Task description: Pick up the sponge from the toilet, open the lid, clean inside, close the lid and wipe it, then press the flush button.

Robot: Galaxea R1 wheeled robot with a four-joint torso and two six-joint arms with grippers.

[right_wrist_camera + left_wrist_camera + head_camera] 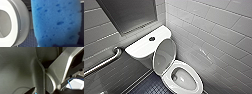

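The lid (164, 56) stands raised on the toilet (195, 81). The right jaws hold the sponge (56, 22) beside the bowl; the left jaws' state cannot be told.

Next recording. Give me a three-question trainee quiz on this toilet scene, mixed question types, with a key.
1. True or false: the lid stands raised, leaving the bowl uncovered.
2. Where is the flush button? A) on top of the tank; B) on the tiled wall; C) on the floor.
3. Fill in: in the right wrist view, the sponge is coloured ____.

Key: 1 true; 2 A; 3 blue.
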